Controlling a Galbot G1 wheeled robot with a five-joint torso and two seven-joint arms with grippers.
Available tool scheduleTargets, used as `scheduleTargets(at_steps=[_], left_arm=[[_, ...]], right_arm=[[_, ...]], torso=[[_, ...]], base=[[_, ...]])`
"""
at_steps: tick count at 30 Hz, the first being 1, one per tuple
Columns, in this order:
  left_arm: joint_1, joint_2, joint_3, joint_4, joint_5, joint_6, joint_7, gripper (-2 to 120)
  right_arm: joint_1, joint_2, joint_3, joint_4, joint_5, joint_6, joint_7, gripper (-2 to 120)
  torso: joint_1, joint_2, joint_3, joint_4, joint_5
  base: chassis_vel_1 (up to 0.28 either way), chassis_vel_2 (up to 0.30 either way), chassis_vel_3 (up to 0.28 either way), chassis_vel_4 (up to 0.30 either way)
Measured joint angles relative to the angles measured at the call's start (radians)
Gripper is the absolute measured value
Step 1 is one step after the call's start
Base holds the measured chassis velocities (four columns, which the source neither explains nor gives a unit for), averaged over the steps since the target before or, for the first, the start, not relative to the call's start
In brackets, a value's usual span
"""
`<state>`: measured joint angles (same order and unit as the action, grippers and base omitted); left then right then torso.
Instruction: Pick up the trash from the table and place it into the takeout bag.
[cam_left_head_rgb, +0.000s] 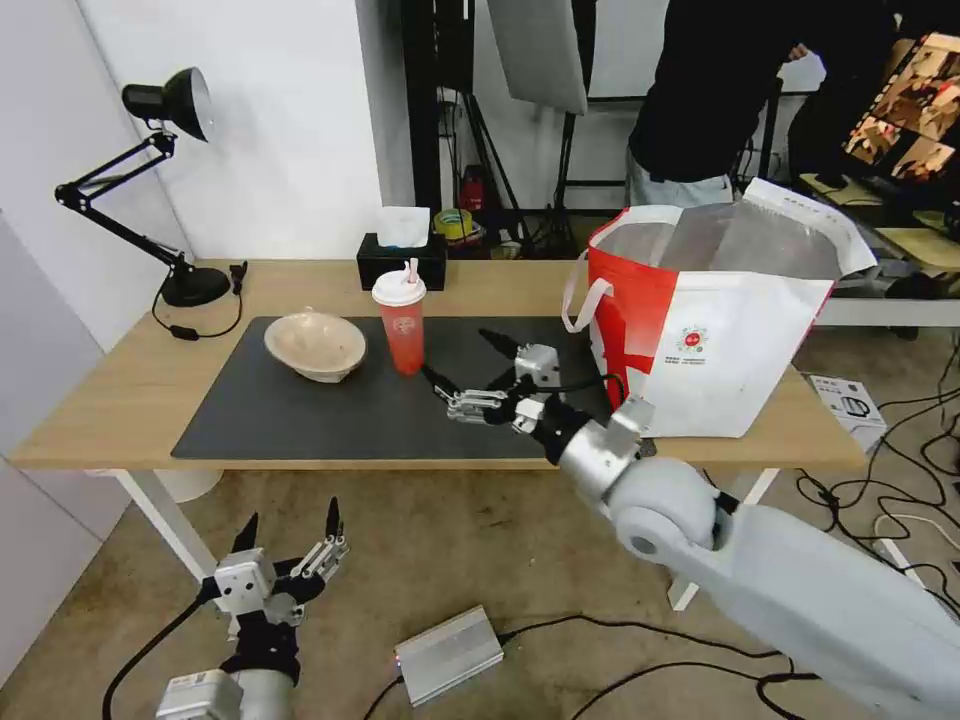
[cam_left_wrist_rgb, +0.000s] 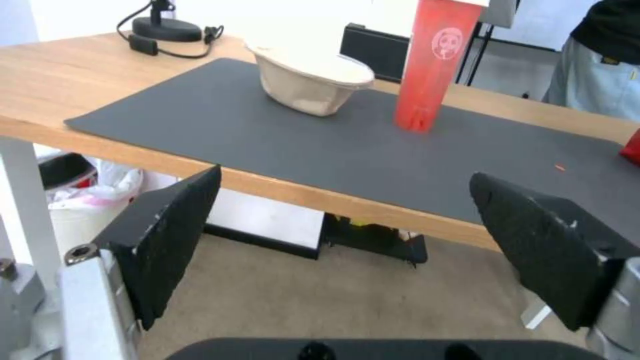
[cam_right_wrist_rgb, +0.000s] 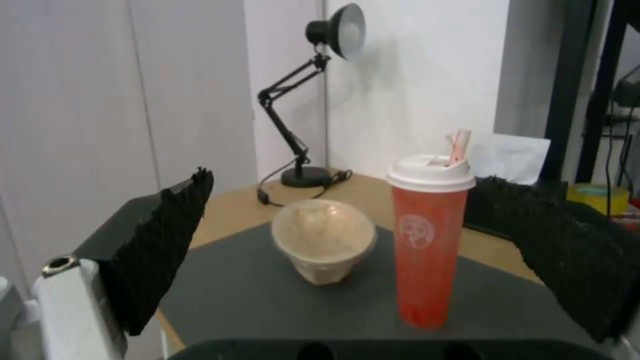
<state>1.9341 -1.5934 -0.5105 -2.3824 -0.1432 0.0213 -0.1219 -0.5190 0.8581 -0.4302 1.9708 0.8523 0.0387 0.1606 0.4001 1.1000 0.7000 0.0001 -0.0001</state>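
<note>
On the dark grey mat (cam_left_head_rgb: 300, 420) of the light-wood table (cam_left_head_rgb: 110, 400) stand two pieces of trash: a beige pulp bowl (cam_left_head_rgb: 315, 345) and, to its right, a red drink cup with a white lid (cam_left_head_rgb: 402, 325). The red-and-white takeout bag (cam_left_head_rgb: 700, 340) stands open at the table's right end. My right gripper (cam_left_head_rgb: 458, 355) hovers open just right of the cup, between cup and bag, holding nothing. The right wrist view has the cup (cam_right_wrist_rgb: 427, 240) and bowl (cam_right_wrist_rgb: 325, 240) ahead between the spread fingers (cam_right_wrist_rgb: 160, 245). My left gripper (cam_left_head_rgb: 290, 520) hangs open in front of the table's front edge, facing the bowl (cam_left_wrist_rgb: 313, 82) and cup (cam_left_wrist_rgb: 433, 65).
A black desk lamp (cam_left_head_rgb: 165, 180) stands at the table's back left and a black tissue box (cam_left_head_rgb: 402, 255) behind the cup. A silver box (cam_left_head_rgb: 448, 655) and cables lie on the floor. A white bin (cam_left_wrist_rgb: 80, 205) sits under the table. A person stands behind the bag.
</note>
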Motion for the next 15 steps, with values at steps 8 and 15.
scheduleTargets(at_steps=[8, 15], left_arm=[[-0.003, 0.000, 0.000, 0.006, 0.000, 0.000, 0.000, 100], [-0.007, 0.000, 0.001, 0.011, 0.001, 0.000, 0.000, 100]], right_arm=[[0.043, 0.082, -0.029, -0.071, -0.011, -0.021, 0.006, 100], [0.090, 0.153, -0.056, -0.155, -0.035, -0.045, 0.023, 100]], torso=[[0.000, 0.000, 0.000, 0.0000, -0.0001], [0.000, 0.000, 0.000, 0.0000, 0.0001]], base=[[0.000, 0.000, 0.000, 0.000], [0.000, 0.000, 0.000, 0.000]])
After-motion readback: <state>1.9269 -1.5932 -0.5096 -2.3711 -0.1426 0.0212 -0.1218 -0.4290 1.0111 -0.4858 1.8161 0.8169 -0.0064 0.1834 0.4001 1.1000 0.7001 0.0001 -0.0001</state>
